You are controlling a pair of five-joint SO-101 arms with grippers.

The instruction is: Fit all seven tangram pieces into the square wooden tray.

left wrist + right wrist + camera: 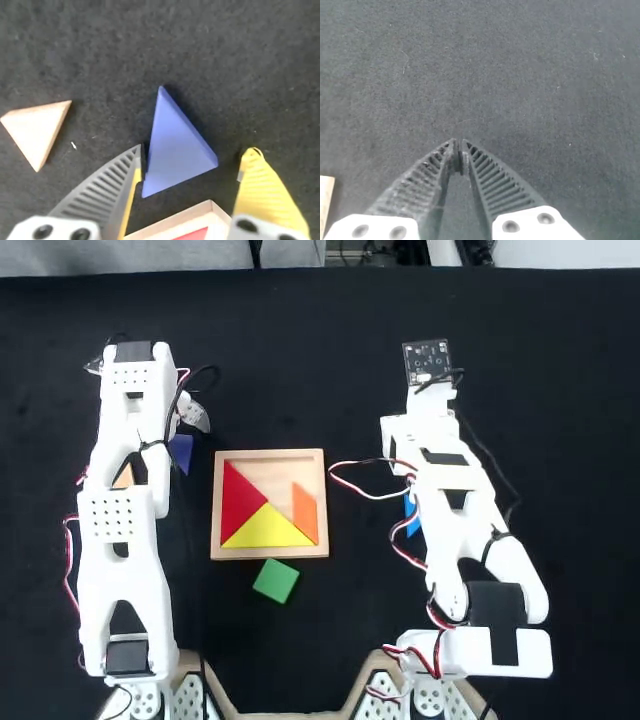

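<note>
on the black cloth (560, 360) (matte, faintly flecked) sits the wooden tray (269, 453).

Red triangle (240, 502), yellow triangle (266, 528), orange piece (305, 512), green square (276, 581), blue triangle (175, 145).

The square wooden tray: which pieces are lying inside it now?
Inside the tray lie a red triangle, a yellow triangle and an orange parallelogram; the rest of its floor is bare wood. Nothing covers the tray; only the floor under the pieces is hidden.
</note>
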